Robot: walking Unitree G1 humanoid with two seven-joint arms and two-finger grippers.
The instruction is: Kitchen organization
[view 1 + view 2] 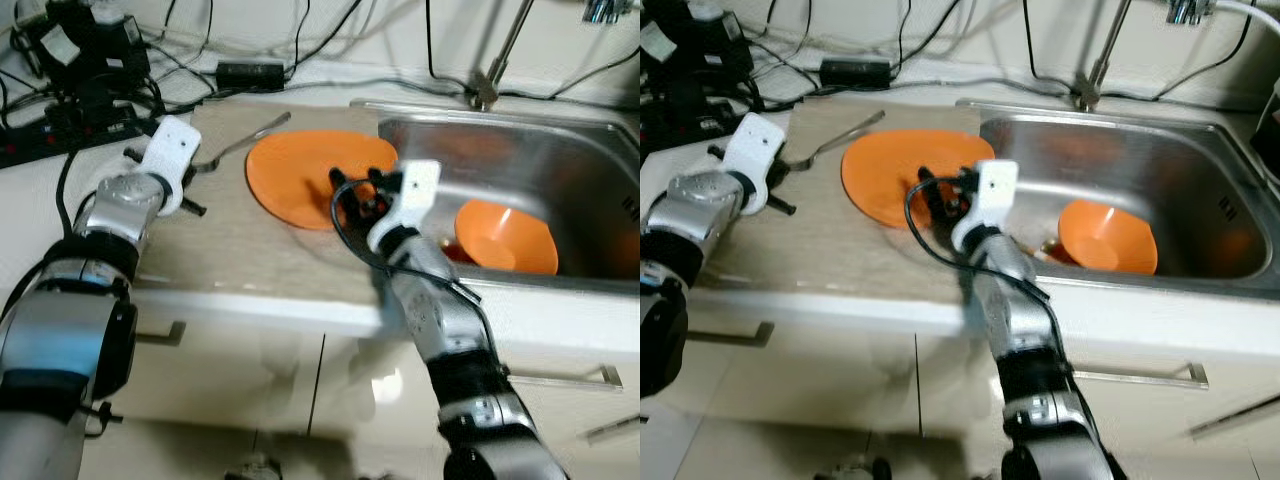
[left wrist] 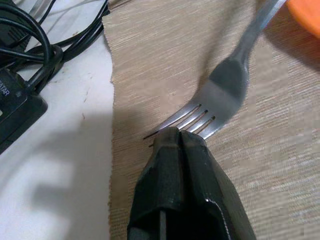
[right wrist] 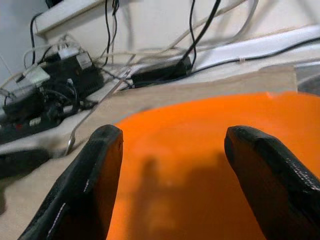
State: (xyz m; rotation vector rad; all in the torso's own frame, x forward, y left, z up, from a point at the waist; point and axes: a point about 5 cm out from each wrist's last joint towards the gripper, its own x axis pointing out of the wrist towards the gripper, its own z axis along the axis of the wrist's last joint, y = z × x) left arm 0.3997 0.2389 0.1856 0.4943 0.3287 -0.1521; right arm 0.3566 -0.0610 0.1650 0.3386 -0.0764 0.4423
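A large orange plate [image 1: 300, 165] lies on the beige mat [image 1: 240, 245], with its right edge against the sink rim. My right gripper [image 3: 172, 137] hovers open just above the plate, one finger [image 3: 100, 165] to each side and nothing between them. A metal fork [image 2: 230, 85] is held in my left gripper to the left of the plate, its handle pointing to the back. My left gripper [image 2: 177, 135] is shut, its tips pinching the fork's tines. An orange bowl [image 1: 505, 235] sits inside the steel sink [image 1: 570, 150].
Black cables, a power strip and adapters [image 1: 80, 70] crowd the back left of the counter, close to the mat's edge. A faucet [image 1: 490, 80] stands behind the sink. The counter's front edge [image 1: 280, 310] runs just below the mat, above cabinet drawers.
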